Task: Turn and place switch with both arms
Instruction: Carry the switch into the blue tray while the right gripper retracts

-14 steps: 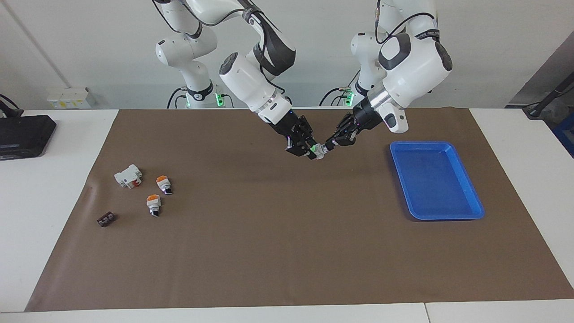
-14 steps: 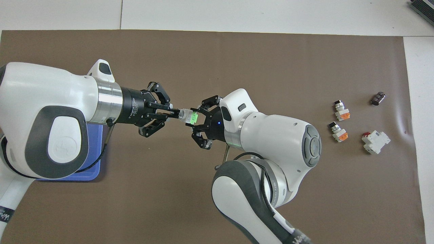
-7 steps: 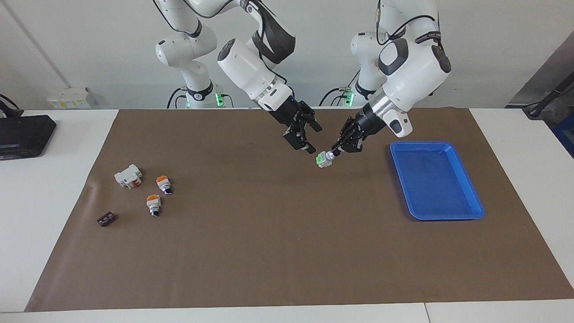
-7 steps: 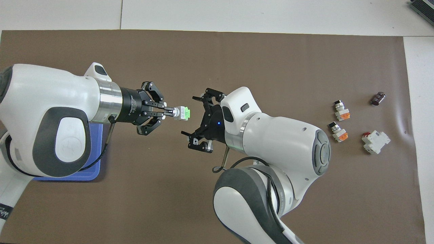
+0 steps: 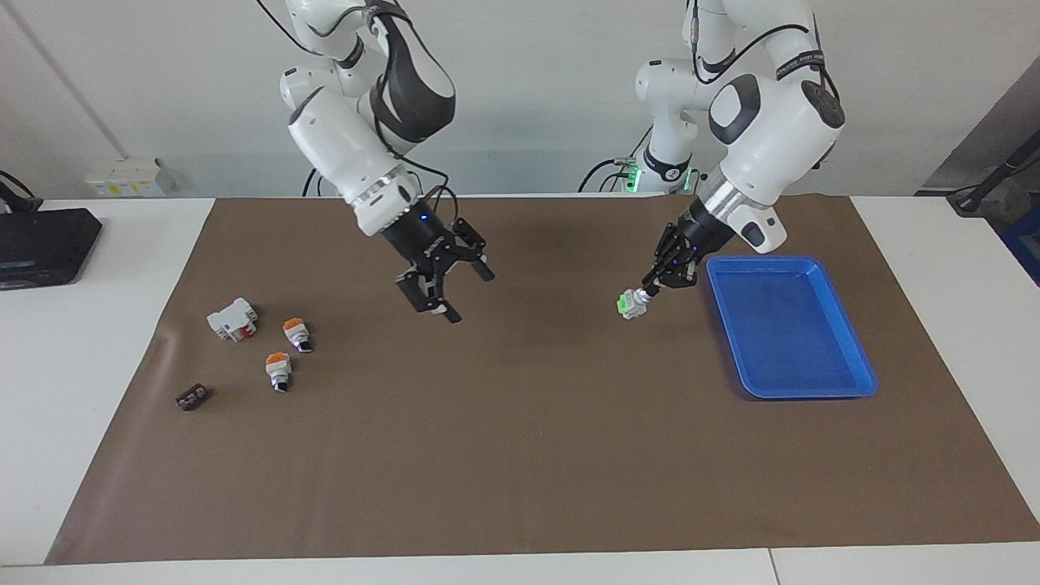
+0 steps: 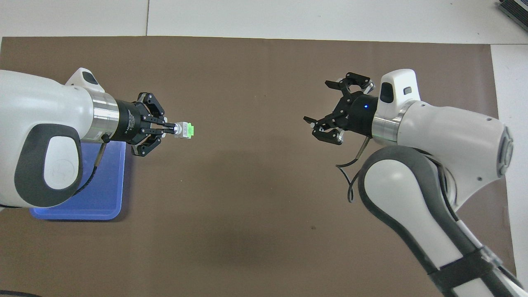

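In the overhead view the left arm (image 6: 41,140) covers most of the blue tray (image 6: 103,194); only the right side and bottom edge of the tray show. The right arm (image 6: 433,136) hides the loose parts at its end of the brown mat (image 6: 255,198), and the arm itself runs off the bottom edge. In the facing view both arms are cut off at the top edge. The small dark part (image 5: 192,397) near the mat's edge is too small to identify. The switch's (image 5: 630,305) knob tip sticks out beyond the left gripper's fingertips (image 5: 647,293).
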